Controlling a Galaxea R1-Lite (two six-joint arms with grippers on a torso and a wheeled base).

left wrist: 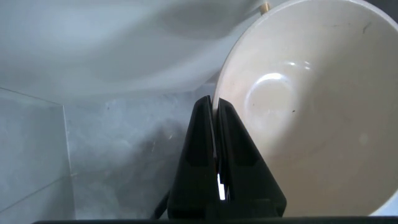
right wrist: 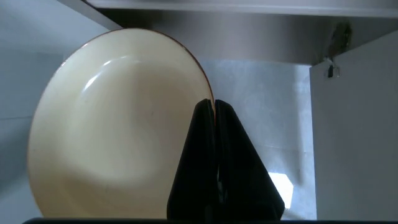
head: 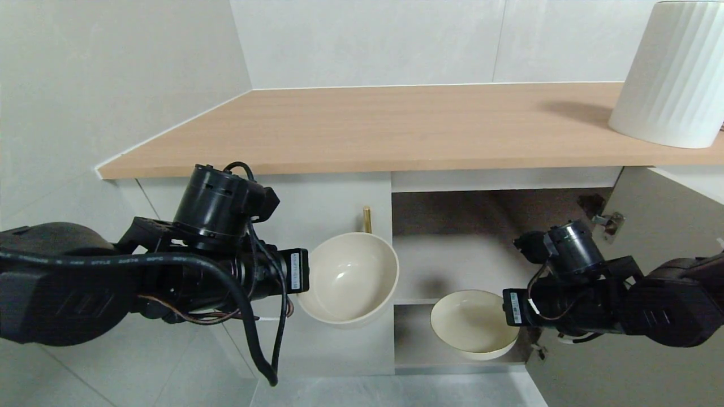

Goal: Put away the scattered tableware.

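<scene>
Left gripper (left wrist: pixel 215 109): clamped on the bowl's (head: pixel 348 280) rim, 1 finger inside and 1 outside, no gap showing.
Bowl: hanging tilted in front of the cabinet's (head: pixel 447 265) closed left door (head: pixel 339 198), just below its brass handle (head: pixel 367 219), with its far edge at the post between the 2 halves.
Right gripper (right wrist: pixel 214 109): pinched the same way on the dish's (head: pixel 472 322) rim, fingers tight against it.
Dish: roughly level at the mouth of the cabinet's open right half, about at the lower compartment. I cannot tell if it is past the front edge yet.
Open door (head: pixel 650 226): swung wide on the cabinet's right, hinge just above the right wrist.
Step in hand: looks like stowing, dish first because it has the clear path into the cabinet.
Doing it well: keep the dish flat, raise it and slide it in above the cabinet's shelf (head: pixel 413 301), and let go only once it sits on that shelf.
Bowl's turn: it must cross from the closed door to the open half, so level it and clear the post before going in.
Watch: both are rim pinches on smooth ware, so slow moves and no twisting. Keep the 2 arms apart at the cabinet mouth.
Counter (head: pixel 396 130): on top of the cabinet, with a white ribbed container (head: pixel 673 73) at its right end.
</scene>
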